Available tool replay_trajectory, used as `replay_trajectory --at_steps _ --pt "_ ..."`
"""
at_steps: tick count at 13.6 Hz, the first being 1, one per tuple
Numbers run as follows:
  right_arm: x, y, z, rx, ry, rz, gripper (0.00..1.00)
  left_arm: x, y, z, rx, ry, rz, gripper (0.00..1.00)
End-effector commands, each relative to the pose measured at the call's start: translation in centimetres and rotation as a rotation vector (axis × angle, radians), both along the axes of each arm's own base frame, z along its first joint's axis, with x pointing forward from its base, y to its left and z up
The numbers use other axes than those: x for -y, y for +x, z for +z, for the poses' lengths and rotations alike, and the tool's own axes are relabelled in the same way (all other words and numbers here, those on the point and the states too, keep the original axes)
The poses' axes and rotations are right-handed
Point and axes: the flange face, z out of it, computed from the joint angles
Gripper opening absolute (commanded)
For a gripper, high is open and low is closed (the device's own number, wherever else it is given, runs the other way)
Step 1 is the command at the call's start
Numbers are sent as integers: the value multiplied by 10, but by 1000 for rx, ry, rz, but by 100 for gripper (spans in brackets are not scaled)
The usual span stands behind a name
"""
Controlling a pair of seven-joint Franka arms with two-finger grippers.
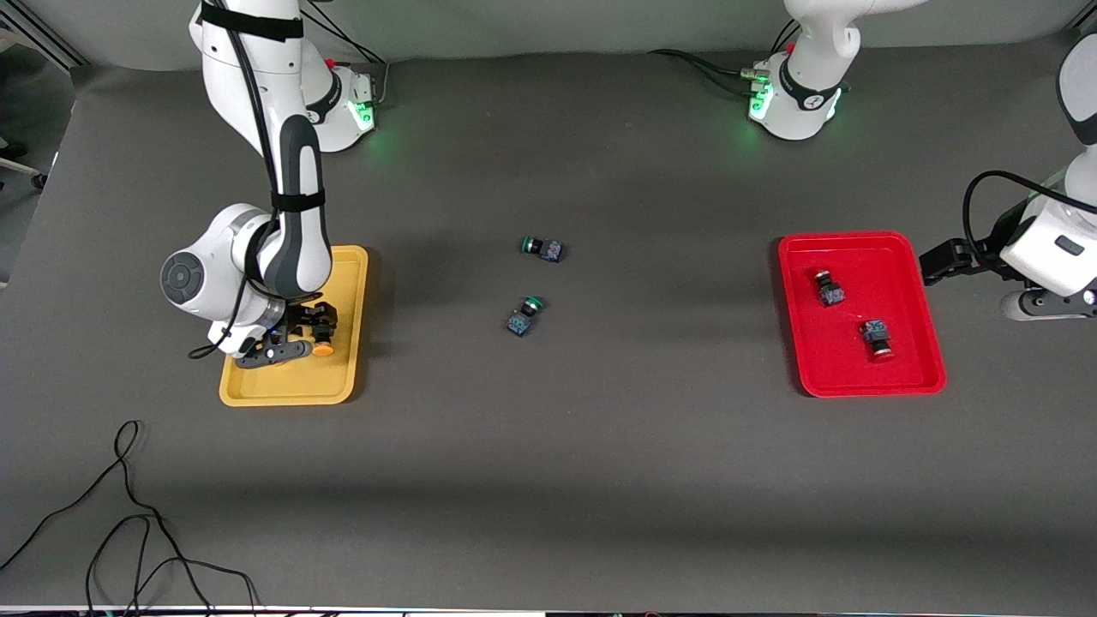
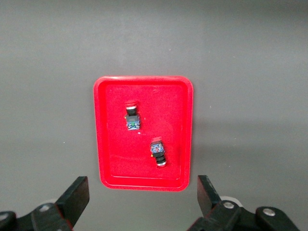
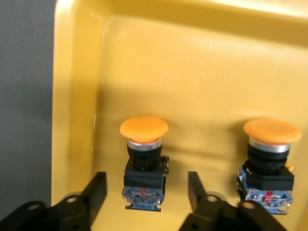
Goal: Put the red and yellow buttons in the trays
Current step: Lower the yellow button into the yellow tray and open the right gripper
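Observation:
The yellow tray (image 1: 291,386) lies toward the right arm's end of the table. My right gripper (image 1: 296,338) is low in it, open, with its fingers on either side of a yellow button (image 3: 143,159) and a gap on each side. A second yellow button (image 3: 269,159) stands beside it in the tray (image 3: 192,72). One orange cap (image 1: 323,349) shows in the front view. The red tray (image 1: 908,274) lies toward the left arm's end and holds two red buttons (image 1: 830,289) (image 1: 877,338). My left gripper (image 1: 943,260) waits, open and empty, up beside the red tray (image 2: 110,144).
Two green-capped switches (image 1: 542,248) (image 1: 524,315) lie on the grey table between the trays. Loose black cables (image 1: 128,514) lie at the table's front corner at the right arm's end.

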Motion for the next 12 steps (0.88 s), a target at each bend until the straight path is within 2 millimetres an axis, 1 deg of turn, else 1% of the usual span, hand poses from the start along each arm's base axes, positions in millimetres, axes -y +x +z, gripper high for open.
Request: replay_trajectory --at_steps 1,2,4,6,7,8,9,11,12 --pt "-9 14 29 27 63 -24 100 -6 -29 2 3 7 13 100" --pt "-6 22 45 24 56 -31 100 -4 -38 2 23 7 10 100" --pt "-12 39 80 -7 31 -60 100 -2 -52 9 52 7 9 100" --pt "-17 53 118 -52 31 -68 100 0 -53 18 64 6 4 100" --pt "-20 59 139 -71 23 -88 100 1 -52 25 73 4 0 100" --pt "-23 64 162 -89 10 -96 100 4 -49 27 71 2 -7 100" --pt "-26 66 184 -99 -4 -102 100 11 -48 26 68 0 -17 100" --pt "-34 67 220 -111 -23 -133 100 20 -49 28 65 -1 -30 100" --pt "-42 66 236 -111 -39 -143 100 20 -49 31 65 -1 -29 100"
